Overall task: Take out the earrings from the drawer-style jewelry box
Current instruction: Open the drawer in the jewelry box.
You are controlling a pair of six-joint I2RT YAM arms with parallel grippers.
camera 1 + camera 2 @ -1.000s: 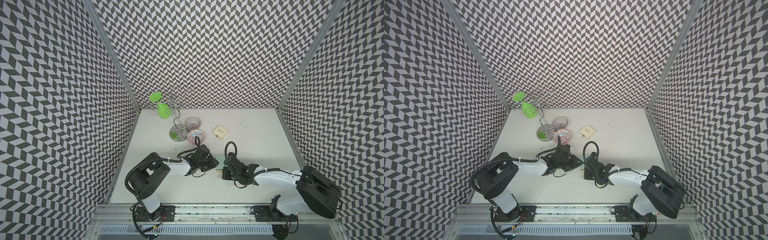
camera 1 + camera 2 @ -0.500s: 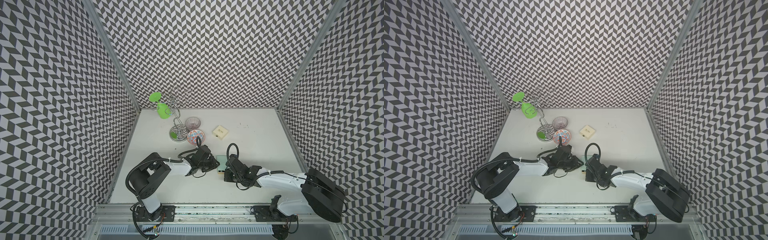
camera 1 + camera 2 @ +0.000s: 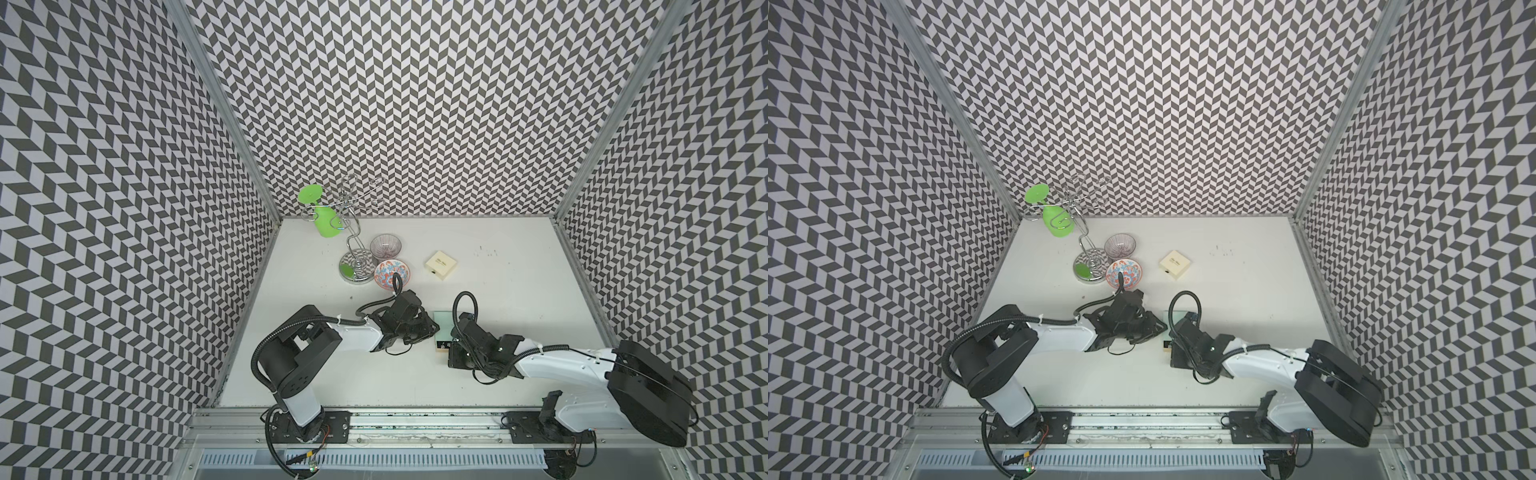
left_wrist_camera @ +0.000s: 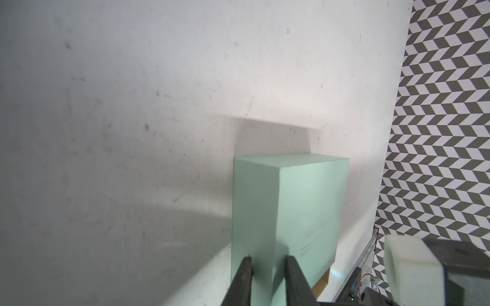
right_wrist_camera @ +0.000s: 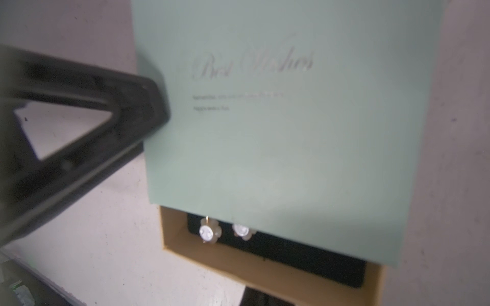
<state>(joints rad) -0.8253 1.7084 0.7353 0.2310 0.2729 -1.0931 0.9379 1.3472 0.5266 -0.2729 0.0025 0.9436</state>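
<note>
Two earrings (image 5: 209,232) now show on the black pad (image 5: 305,254), because the drawer (image 5: 238,267) has slid partway out of the mint sleeve (image 5: 278,132), which still overhangs them. The left hand (image 4: 268,261) pinches the sleeve's edge. The right hand (image 5: 267,298) is pressed together at the drawer front, so more pulling seems needed before picking.

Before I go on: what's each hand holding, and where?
Left hand pinches the mint-green sleeve at its side edge. Right hand is shut at the kraft drawer's front; what it grips is hidden.

Chevron-patterned walls (image 3: 415,104), white tabletop (image 3: 511,299)
</note>
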